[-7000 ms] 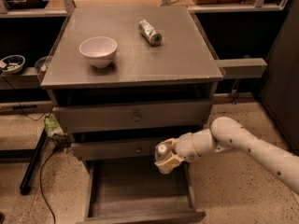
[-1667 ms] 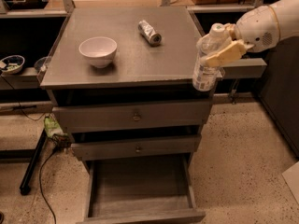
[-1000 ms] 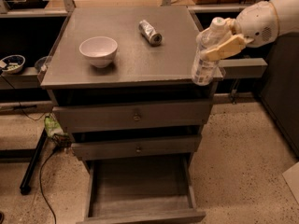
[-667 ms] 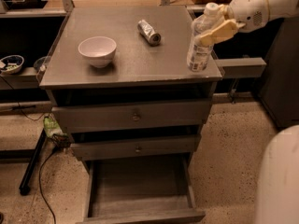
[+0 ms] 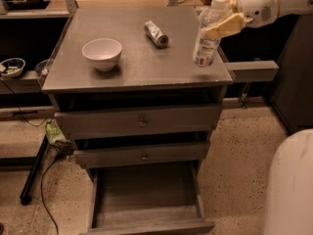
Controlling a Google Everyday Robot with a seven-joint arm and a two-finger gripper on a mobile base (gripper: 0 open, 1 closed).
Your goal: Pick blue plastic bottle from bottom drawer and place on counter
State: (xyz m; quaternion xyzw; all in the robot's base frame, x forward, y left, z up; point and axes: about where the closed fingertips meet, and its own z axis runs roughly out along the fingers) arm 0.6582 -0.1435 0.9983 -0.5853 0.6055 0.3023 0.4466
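Note:
The blue plastic bottle (image 5: 206, 40) is clear with a white cap and a pale label band. It stands upright over the right edge of the counter (image 5: 137, 62), its base at or just above the surface. My gripper (image 5: 220, 23) reaches in from the upper right and is shut on the bottle's upper half, with a yellowish finger (image 5: 226, 24) across its front. The bottom drawer (image 5: 146, 199) is pulled open at the bottom of the view and shows a bare plank floor.
A white bowl (image 5: 101, 53) sits on the counter's left side. A short silver cylinder (image 5: 156, 33) lies near the counter's back middle. Two shallower drawers (image 5: 141, 124) are partly open. A grey side ledge (image 5: 252, 70) sticks out to the right. A white robot part (image 5: 291, 185) fills the lower right.
My gripper has lifted the bottle from the bottom drawer up past the cabinet's right side, then moved it left and over the counter's right edge.

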